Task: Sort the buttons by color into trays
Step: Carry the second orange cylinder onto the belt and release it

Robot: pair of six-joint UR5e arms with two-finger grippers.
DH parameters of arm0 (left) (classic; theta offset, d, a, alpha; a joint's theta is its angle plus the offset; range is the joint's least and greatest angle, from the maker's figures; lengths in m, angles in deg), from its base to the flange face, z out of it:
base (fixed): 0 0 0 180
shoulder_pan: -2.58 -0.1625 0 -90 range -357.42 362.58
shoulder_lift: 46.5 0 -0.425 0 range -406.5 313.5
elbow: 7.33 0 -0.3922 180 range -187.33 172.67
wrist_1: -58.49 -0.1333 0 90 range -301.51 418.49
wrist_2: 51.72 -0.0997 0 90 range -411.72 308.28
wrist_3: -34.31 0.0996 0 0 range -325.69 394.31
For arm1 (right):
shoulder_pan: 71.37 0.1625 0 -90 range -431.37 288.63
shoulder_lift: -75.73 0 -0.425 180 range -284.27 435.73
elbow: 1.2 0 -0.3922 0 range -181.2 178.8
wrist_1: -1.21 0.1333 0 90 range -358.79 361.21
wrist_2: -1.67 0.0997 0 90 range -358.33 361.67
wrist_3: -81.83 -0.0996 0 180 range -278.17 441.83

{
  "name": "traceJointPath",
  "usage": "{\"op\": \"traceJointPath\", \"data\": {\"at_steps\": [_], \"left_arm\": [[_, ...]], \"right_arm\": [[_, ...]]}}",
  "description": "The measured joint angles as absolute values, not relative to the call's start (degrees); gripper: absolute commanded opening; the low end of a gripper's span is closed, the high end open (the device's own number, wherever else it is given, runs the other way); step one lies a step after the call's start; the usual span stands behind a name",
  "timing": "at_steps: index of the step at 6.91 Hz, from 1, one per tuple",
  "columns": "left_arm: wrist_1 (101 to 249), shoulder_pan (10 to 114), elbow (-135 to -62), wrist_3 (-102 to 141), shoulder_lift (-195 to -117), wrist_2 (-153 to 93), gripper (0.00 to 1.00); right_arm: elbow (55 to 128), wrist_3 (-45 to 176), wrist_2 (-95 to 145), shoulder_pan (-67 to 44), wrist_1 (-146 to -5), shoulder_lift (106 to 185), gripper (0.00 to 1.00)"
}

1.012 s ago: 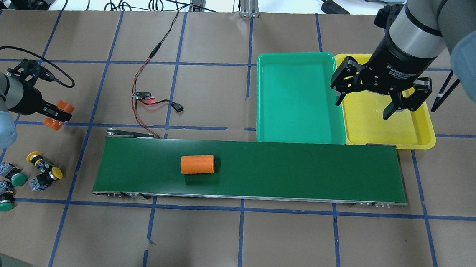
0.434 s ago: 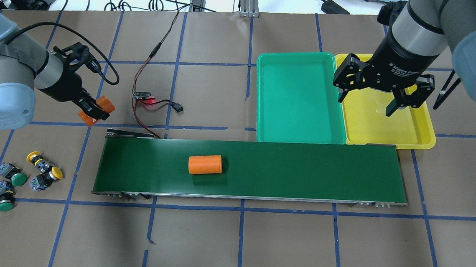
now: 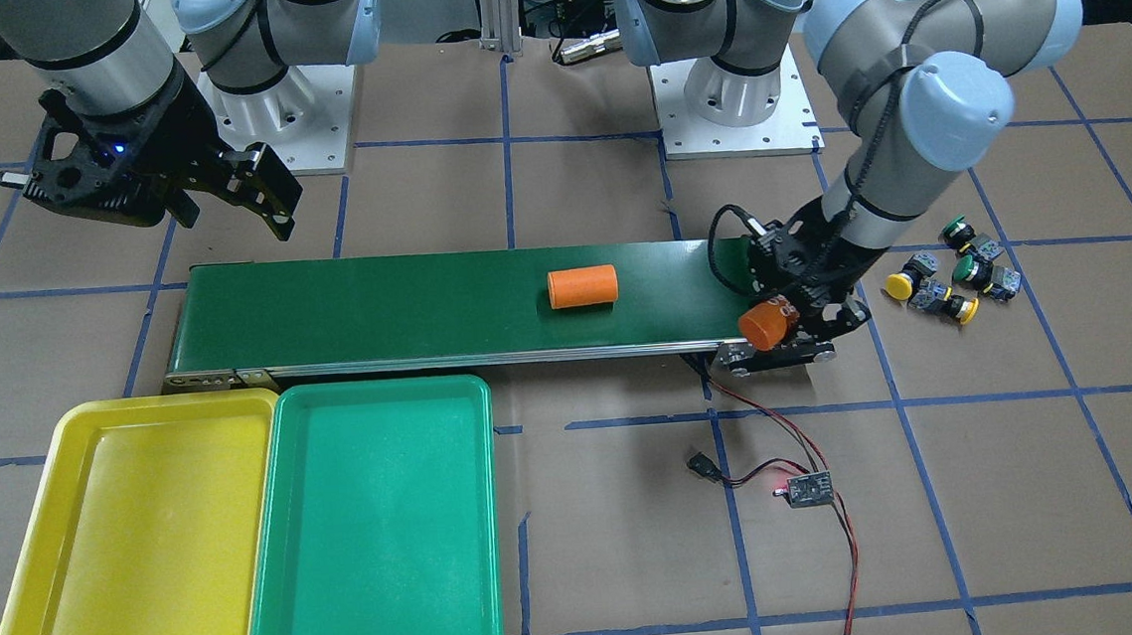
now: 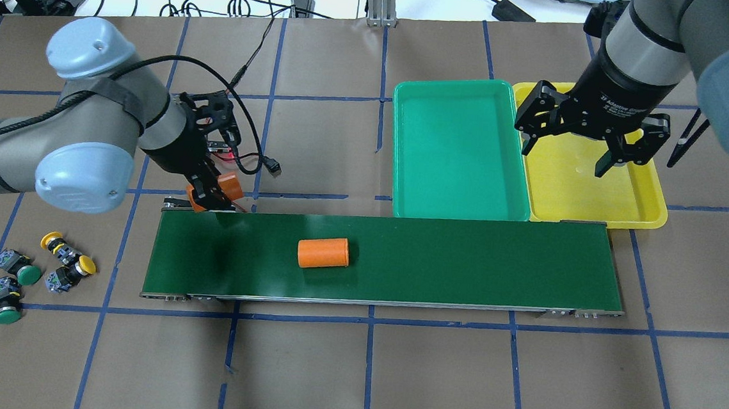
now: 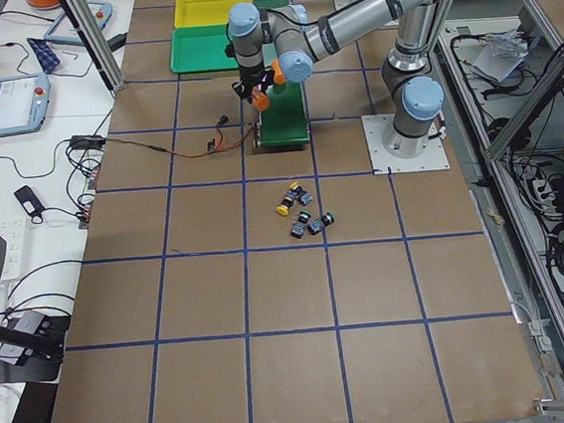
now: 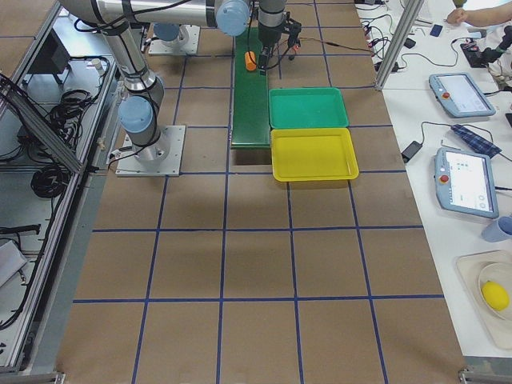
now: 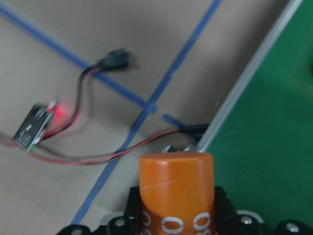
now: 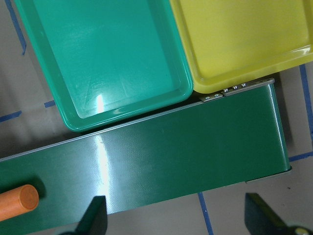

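Two yellow buttons (image 4: 52,240) (image 4: 85,266) and two green buttons (image 4: 29,275) (image 4: 7,315) lie together on the table at the near left, well apart from both grippers. The green tray (image 4: 458,147) and yellow tray (image 4: 596,188) sit side by side behind the belt's right end, with nothing in them. My left gripper (image 4: 211,192) is shut on an orange cylinder (image 4: 226,187) over the far left corner of the belt; the cylinder shows at the bottom of the left wrist view (image 7: 176,191). My right gripper (image 4: 563,159) hangs open and empty above the belt's right part.
A long dark-green conveyor belt (image 4: 463,263) crosses the middle and carries a second orange cylinder (image 4: 323,253) lying on its side. A small circuit board with a red light (image 4: 221,147) and its wires lie behind the belt's left end.
My left arm swung right from the table's left side to the belt's left end, carrying the orange cylinder. The cylinder on the belt moved right. The right gripper barely shifted.
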State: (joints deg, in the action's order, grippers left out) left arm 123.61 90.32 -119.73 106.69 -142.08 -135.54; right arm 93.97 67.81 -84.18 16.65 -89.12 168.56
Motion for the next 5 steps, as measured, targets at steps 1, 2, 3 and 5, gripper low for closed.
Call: {"op": "traceJointPath", "data": {"at_steps": [1,2,3,5], "left_arm": [[123.5,93.3,-120.1,111.0,-142.3,-136.7,0.08],[123.2,94.8,-121.2,115.0,-141.9,-137.7,0.08],[122.1,95.4,-123.7,118.2,-140.9,-138.4,0.31],[117.1,95.7,-129.1,120.2,-139.6,-138.7,1.00]], "right_arm": [[94.0,67.7,-84.2,16.6,-89.2,168.6,1.00],[94.0,67.6,-84.3,16.6,-89.5,168.6,1.00],[94.0,67.5,-84.2,16.5,-90.2,168.7,1.00],[94.1,68.1,-84.1,16.5,-90.7,168.8,1.00]]}}
